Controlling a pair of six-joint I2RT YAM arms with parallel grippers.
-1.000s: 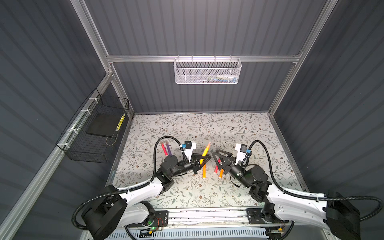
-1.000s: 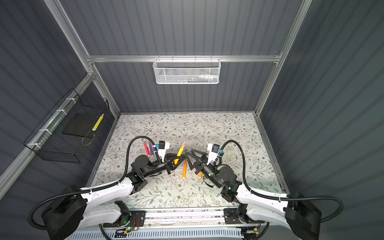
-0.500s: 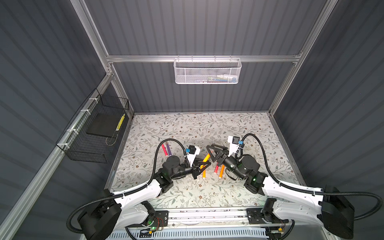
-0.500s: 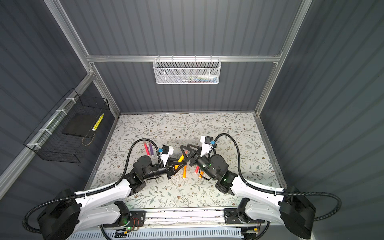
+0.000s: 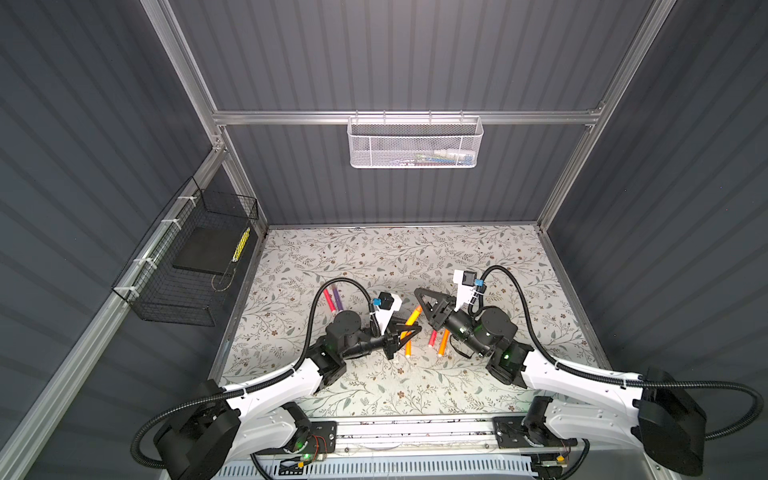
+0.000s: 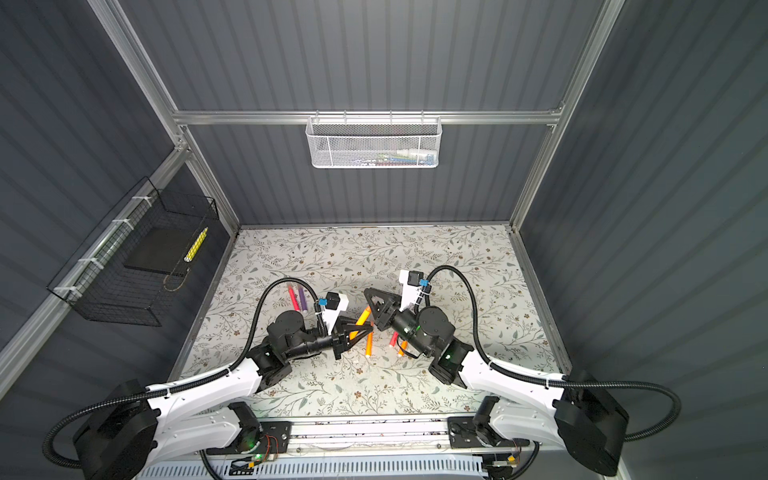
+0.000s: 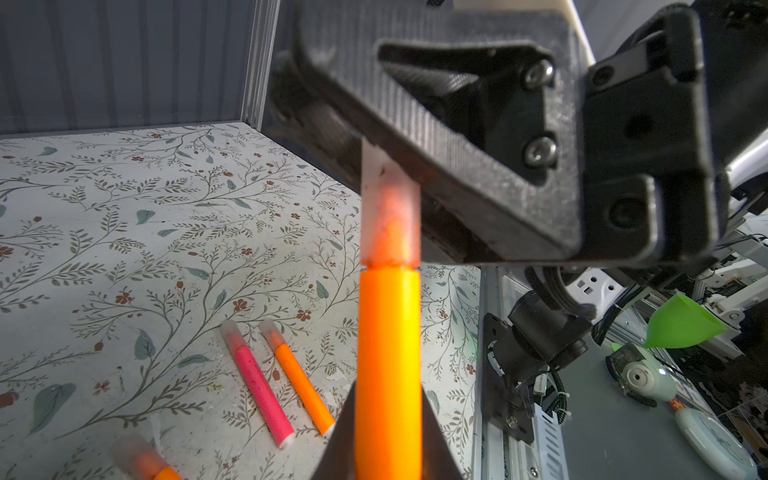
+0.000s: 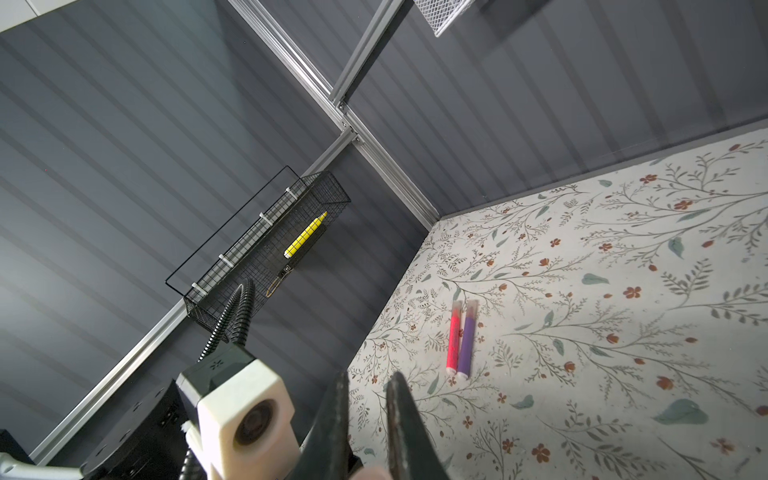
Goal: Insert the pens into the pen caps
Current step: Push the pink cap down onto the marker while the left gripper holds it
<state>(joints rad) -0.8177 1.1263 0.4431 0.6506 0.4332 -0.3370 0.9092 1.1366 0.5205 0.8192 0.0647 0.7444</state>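
Left gripper point(image 7: 388, 399) grips orange pen point(image 7: 388, 324), right gripper point(image 8: 368, 386) its cap point(image 7: 390, 220); wire basket point(image 5: 174, 299) holds yellow marker point(image 5: 241, 245) (plus dark slab point(image 5: 203, 251)).

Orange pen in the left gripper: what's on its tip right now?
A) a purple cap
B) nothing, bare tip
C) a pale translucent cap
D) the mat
C: in the left wrist view a pale translucent cap sits over the tip of the orange pen held in the left gripper, its far end between the right gripper's shut fingers.
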